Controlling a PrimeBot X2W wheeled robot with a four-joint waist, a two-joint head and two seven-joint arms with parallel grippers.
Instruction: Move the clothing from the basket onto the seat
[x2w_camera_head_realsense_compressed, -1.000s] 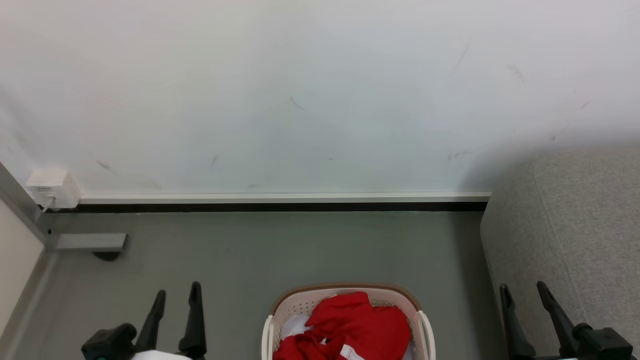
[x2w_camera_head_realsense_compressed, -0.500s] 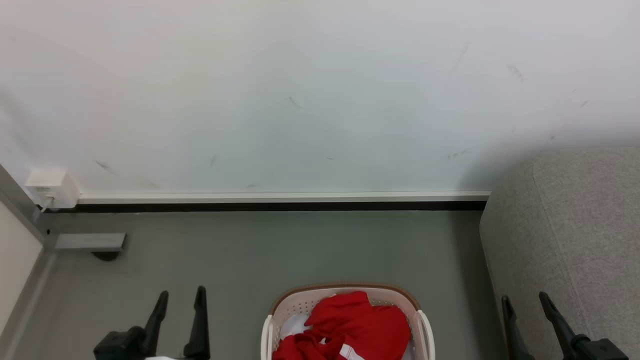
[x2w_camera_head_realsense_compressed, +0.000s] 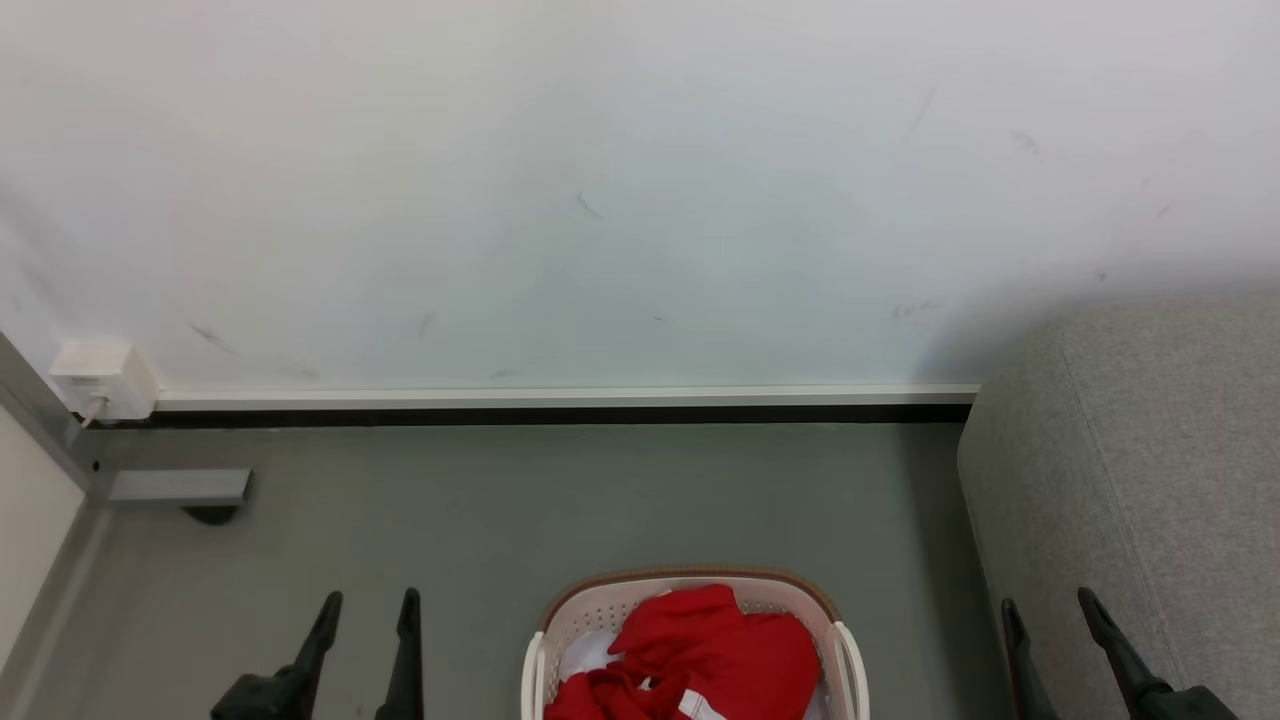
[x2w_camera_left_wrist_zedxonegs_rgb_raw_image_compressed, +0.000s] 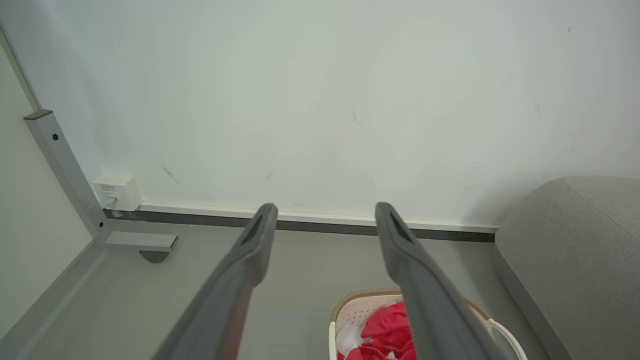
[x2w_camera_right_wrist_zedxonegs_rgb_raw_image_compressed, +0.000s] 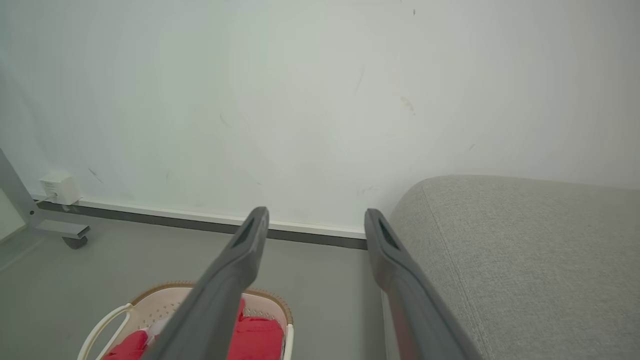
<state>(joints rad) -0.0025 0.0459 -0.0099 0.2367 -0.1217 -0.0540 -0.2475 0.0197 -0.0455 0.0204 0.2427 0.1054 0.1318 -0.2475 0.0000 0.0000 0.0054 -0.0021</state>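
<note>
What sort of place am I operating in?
Likely an indoor test room staged like a home: a grey sofa block by a scuffed white wall, a laundry basket of red clothing on the grey floor, and a metal frame foot at the left.

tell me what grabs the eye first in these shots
The bright red clothing heaped in the cream basket, at the bottom centre of the head view, stands out against the grey floor. To its right rises the big grey seat. The left gripper and right gripper flank the basket, both open and holding nothing.
</note>
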